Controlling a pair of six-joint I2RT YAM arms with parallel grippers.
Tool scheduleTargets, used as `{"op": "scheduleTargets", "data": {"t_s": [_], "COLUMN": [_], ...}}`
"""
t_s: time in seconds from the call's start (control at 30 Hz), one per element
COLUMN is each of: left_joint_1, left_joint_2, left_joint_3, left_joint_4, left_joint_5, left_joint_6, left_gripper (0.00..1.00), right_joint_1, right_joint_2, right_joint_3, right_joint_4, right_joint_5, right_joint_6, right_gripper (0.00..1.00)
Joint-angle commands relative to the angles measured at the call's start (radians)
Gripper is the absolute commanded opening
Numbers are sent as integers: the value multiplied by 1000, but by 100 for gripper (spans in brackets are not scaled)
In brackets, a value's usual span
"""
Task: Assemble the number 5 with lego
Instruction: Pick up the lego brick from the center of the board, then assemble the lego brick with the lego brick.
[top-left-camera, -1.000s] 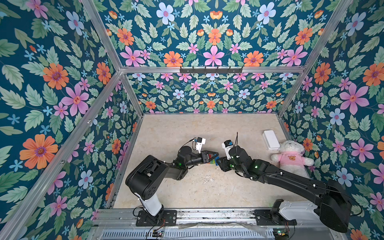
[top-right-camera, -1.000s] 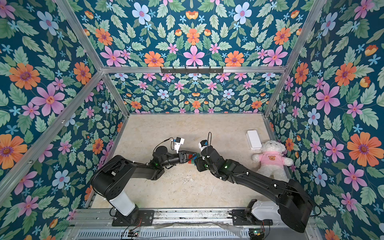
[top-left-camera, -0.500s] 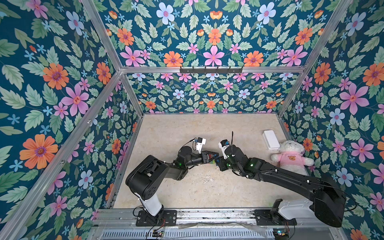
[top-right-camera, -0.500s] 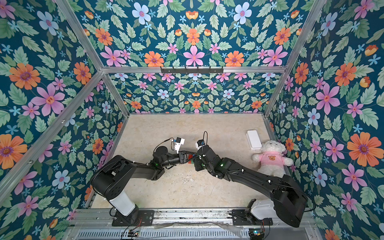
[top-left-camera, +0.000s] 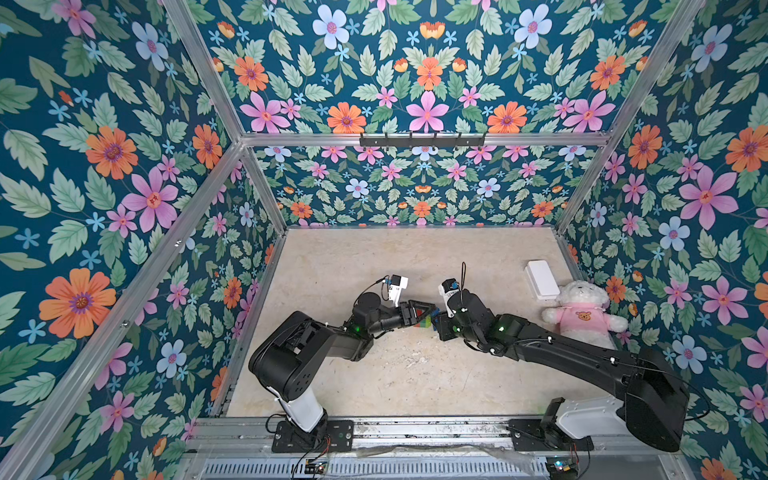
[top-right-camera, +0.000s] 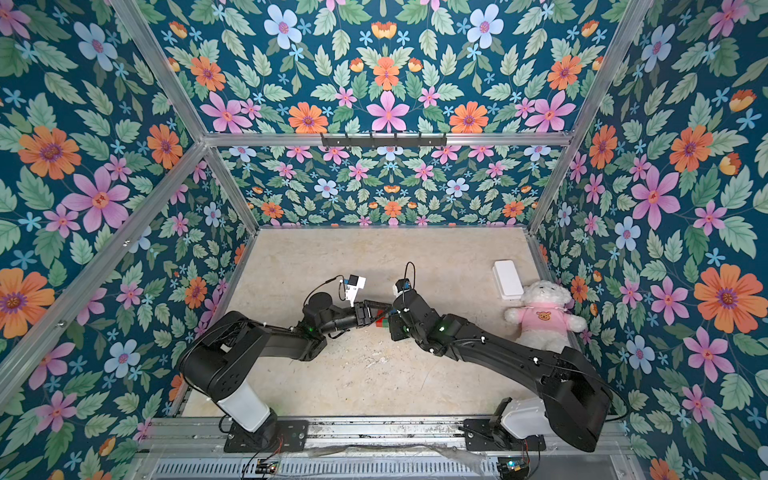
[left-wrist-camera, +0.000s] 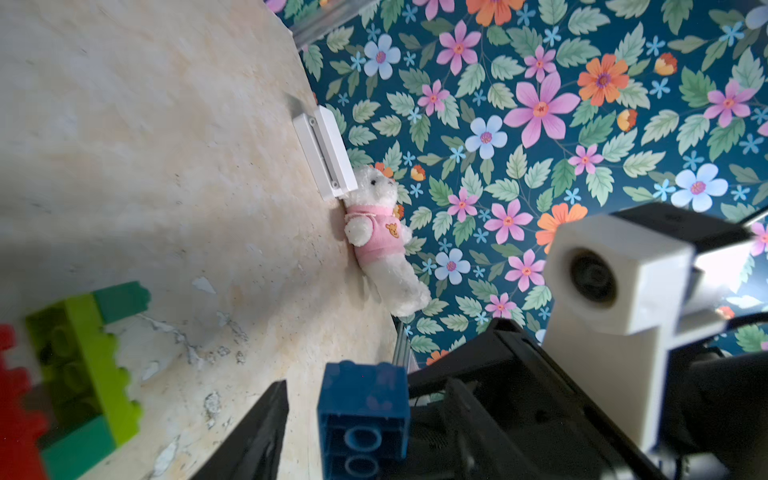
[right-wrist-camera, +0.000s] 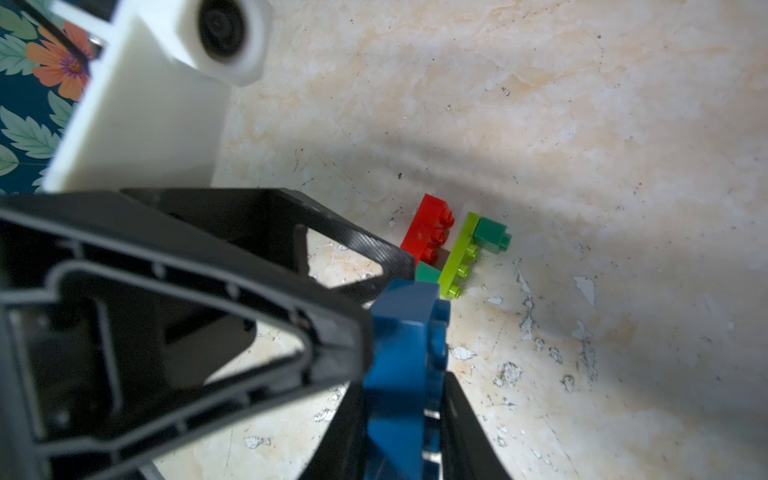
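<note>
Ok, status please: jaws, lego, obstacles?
Left gripper jaws open, close by. Right gripper jaws shut on blue studded plastic brick. Red-and-green lego figure on table, unfinished.

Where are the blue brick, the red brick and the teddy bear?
blue brick (right-wrist-camera: 399, 365), right wrist view, on its broad smooth side.
red brick (right-wrist-camera: 426, 228), right wrist view, on its flat side.
teddy bear (top-left-camera: 581, 317), a top view, on its pink shirt.

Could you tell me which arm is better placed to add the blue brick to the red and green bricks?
Right. The right claw is shut on the blue brick, close beside the red and green bricks on the table. The left claw is open and empty; it might steady them.
</note>
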Motion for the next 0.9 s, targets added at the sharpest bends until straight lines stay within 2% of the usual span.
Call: {"op": "scheduleTargets", "data": {"t_s": [0.0, 0.17, 0.27, 0.67, 0.87], "left_joint_1": [22, 28, 28, 30, 34], "left_joint_2": [-38, -107, -106, -26, 25], "left_joint_3": [-13, -14, -7, 52, 94], "left_joint_4": [-72, -336, -420, -504, -511], "left_joint_5": [-37, -147, -198, -305, -313], "left_joint_6": [49, 171, 204, 249, 252], "left_gripper": [63, 61, 57, 52, 51], "right_joint_1": [-27, -75, -106, -159, -167], "right_joint_2": [11, 52, 104, 271, 356], "right_joint_3": [-10, -37, -35, 70, 127], "right_joint_4": [-19, 3, 8, -24, -84], "right_joint_5": [10, -16, -29, -60, -53], "right_joint_6": [40, 48, 42, 38, 48], "right_gripper": [19, 19, 19, 19, 20]}}
